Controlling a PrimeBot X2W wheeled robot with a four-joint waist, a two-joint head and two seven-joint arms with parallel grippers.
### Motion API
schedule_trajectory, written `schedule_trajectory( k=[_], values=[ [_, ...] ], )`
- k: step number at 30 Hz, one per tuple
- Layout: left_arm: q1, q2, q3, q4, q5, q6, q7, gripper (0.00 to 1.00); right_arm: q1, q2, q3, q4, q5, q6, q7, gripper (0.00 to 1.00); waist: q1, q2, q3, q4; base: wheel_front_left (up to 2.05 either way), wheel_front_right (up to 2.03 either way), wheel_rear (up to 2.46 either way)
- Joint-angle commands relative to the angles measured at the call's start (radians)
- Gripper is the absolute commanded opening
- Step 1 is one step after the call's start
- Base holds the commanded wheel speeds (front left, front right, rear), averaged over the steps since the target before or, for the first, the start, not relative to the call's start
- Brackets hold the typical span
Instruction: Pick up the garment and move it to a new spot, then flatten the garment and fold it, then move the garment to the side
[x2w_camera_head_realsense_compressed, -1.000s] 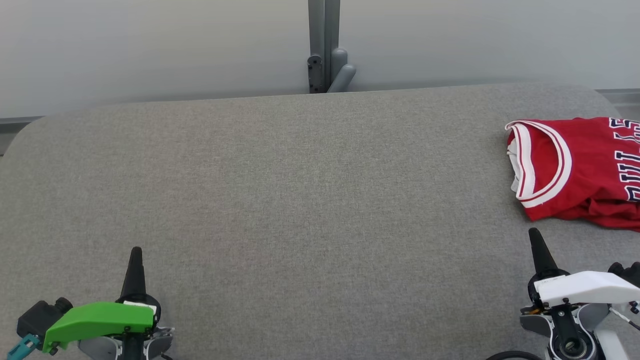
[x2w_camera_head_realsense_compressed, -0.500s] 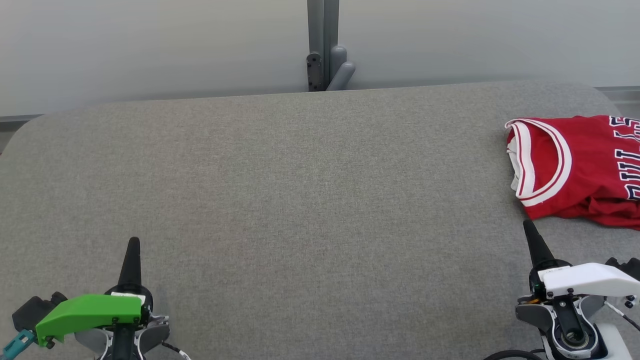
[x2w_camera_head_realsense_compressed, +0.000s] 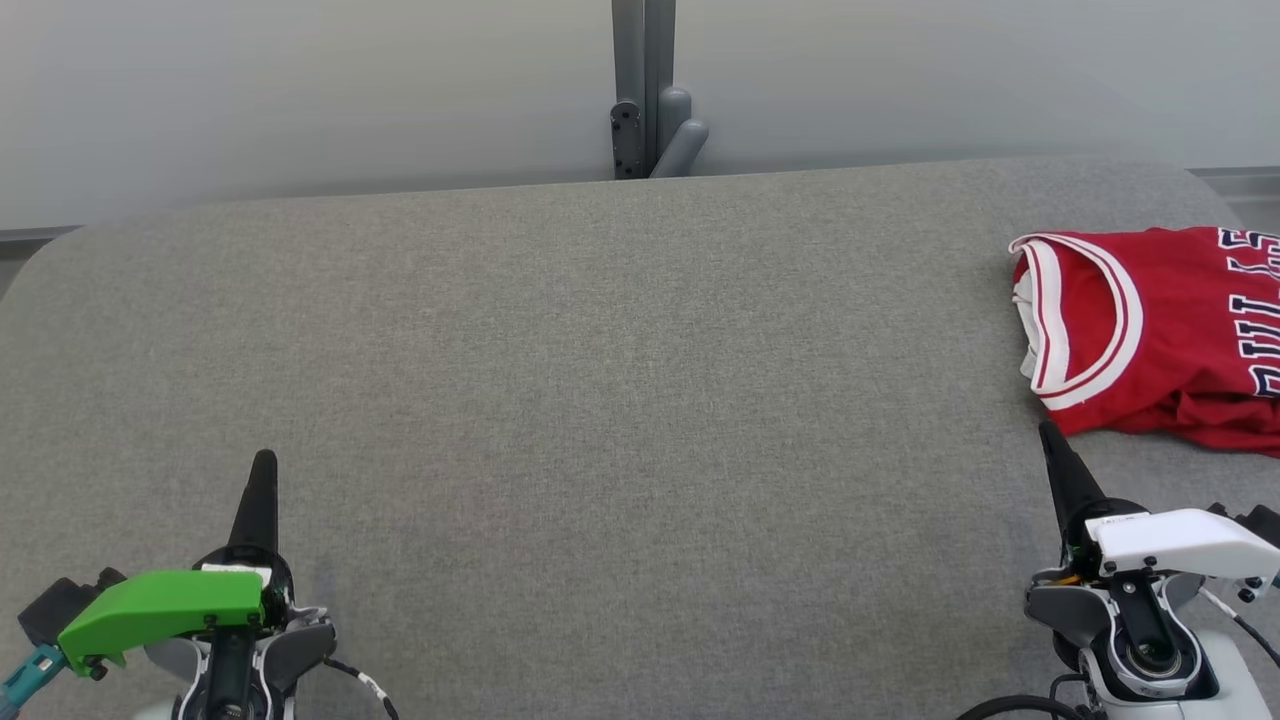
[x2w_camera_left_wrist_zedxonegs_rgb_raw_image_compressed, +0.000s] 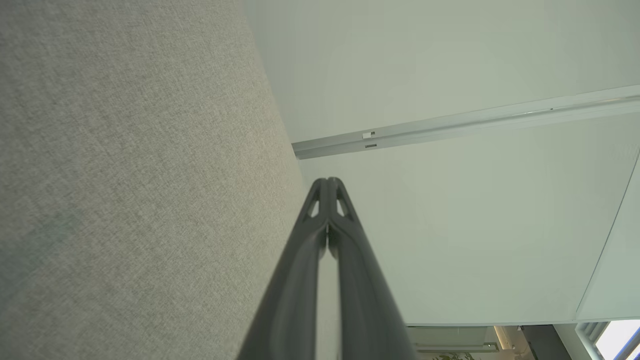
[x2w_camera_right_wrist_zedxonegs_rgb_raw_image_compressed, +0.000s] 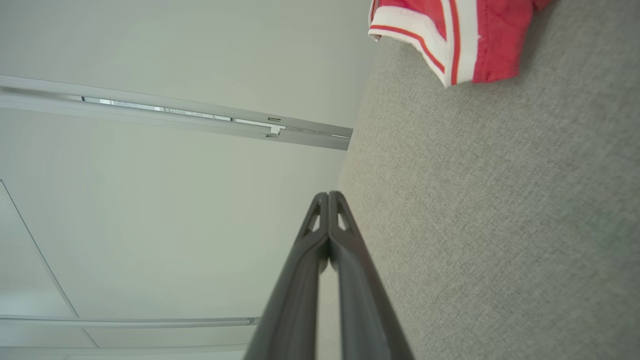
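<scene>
The garment is a red jersey with white trim and dark lettering, lying folded at the right edge of the grey fabric table; part of it runs off the head view. Its trimmed edge shows at the top of the right wrist view. My right gripper is shut and empty, its tip just short of the jersey's near edge; its pressed-together tips point past the table. My left gripper is shut and empty at the lower left, far from the garment, its tips closed in the air above the bare table.
A grey post with a bracket stands behind the table's far edge against a pale wall. The table's corners are rounded.
Both grippers have reached a little further up the table in the head view; the right tip has come closer to the jersey. The camera has shifted slightly. The jersey lies as before.
</scene>
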Motion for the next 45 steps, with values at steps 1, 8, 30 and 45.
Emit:
schedule_trajectory(
  k=[1,8,30,45],
  values=[
    [-0.022,0.006,0.007,-0.005,-0.031,0.000,0.007,0.00,-0.017,-0.007,0.002,0.001,0.033,0.000,0.009,0.00,0.0000,0.0000,0.001,0.000,0.00,0.00,0.00],
    [-0.035,0.007,0.012,-0.008,-0.086,0.003,0.020,0.00,-0.030,-0.008,0.004,0.007,0.093,0.000,0.021,0.00,0.0000,0.0000,0.004,-0.002,0.00,0.00,0.00],
    [-0.056,0.008,0.021,-0.014,-0.205,0.009,0.052,0.00,-0.054,-0.009,0.010,0.020,0.240,0.000,0.053,0.00,0.0000,0.0000,0.011,-0.006,0.00,0.00,0.00],
    [-0.056,0.008,0.020,-0.014,-0.205,0.006,0.052,0.00,-0.054,-0.010,0.012,0.020,0.243,0.000,0.050,0.00,0.0000,0.0000,0.011,-0.006,0.00,0.00,0.00]
  ],
)
